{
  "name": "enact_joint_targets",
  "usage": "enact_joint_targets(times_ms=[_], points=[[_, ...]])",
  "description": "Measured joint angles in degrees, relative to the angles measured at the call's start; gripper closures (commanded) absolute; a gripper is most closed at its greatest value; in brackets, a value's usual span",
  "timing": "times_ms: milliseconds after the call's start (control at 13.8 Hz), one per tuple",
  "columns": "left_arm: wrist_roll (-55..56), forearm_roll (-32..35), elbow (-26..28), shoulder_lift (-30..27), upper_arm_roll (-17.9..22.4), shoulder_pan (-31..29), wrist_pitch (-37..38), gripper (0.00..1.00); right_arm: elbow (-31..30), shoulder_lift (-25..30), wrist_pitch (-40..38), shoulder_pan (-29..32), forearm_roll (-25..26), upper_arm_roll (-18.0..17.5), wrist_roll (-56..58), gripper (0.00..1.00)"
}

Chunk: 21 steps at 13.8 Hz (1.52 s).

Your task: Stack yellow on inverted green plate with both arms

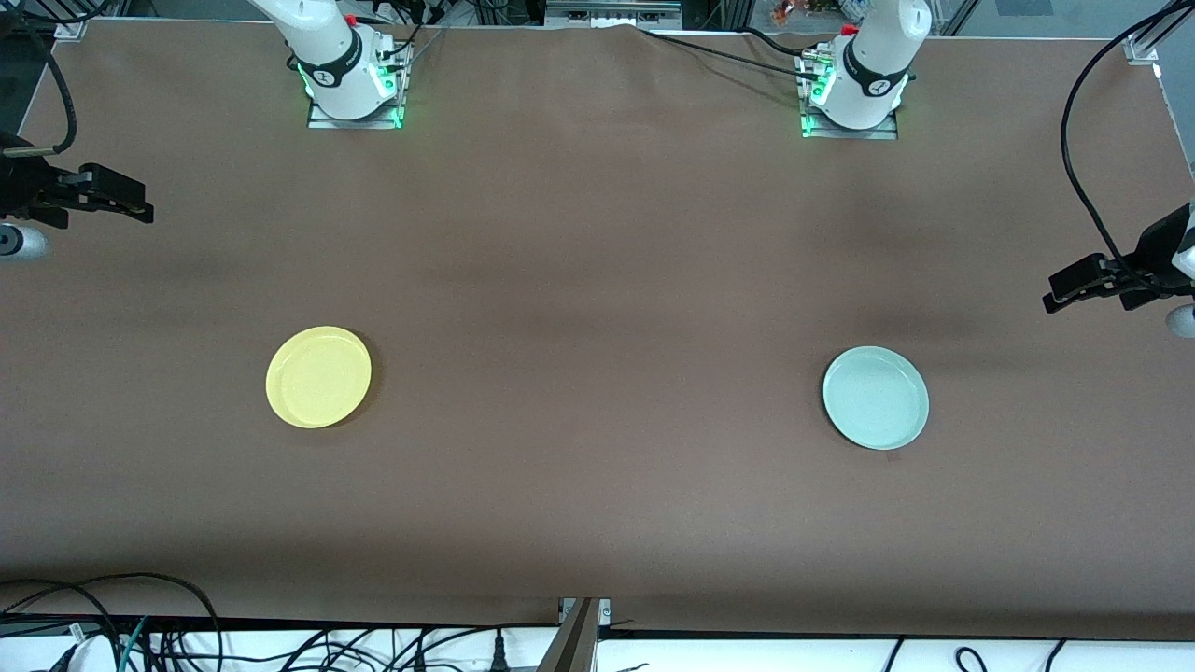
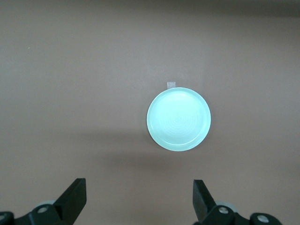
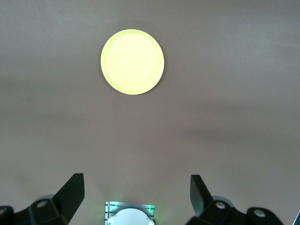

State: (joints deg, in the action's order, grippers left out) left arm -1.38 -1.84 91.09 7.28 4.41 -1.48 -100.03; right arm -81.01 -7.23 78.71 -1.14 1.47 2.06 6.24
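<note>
The yellow plate (image 1: 318, 376) (image 3: 132, 62) lies hollow side up on the brown table, toward the right arm's end. The green plate (image 1: 876, 397) (image 2: 178, 118) lies hollow side up toward the left arm's end, level with the yellow one. My right gripper (image 1: 138, 207) (image 3: 137, 183) hangs open and empty high over its end of the table, well clear of the yellow plate. My left gripper (image 1: 1060, 291) (image 2: 139, 187) hangs open and empty high over the table's edge at its own end, apart from the green plate.
Both arm bases (image 1: 355, 89) (image 1: 851, 93) glow green along the edge farthest from the front camera. A small strip of tape (image 2: 172, 84) lies by the green plate's rim. Cables and a metal bracket (image 1: 579, 635) line the nearest edge. Bare brown table (image 1: 597, 373) stretches between the plates.
</note>
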Motion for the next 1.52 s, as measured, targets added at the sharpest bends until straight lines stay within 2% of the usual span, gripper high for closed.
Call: enact_joint_targets(times_ms=[1155, 1516], points=[[0.4, 0.0, -0.3, 0.2, 0.0, 0.0, 0.1, 0.00, 0.0, 0.0, 0.0, 0.0, 0.0, 0.0, -0.1, 0.00], [0.4, 0.0, -2.4, 1.0, -0.1, 0.1, 0.1, 0.00, 0.0, 0.0, 0.0, 0.0, 0.0, 0.0, -0.1, 0.00]])
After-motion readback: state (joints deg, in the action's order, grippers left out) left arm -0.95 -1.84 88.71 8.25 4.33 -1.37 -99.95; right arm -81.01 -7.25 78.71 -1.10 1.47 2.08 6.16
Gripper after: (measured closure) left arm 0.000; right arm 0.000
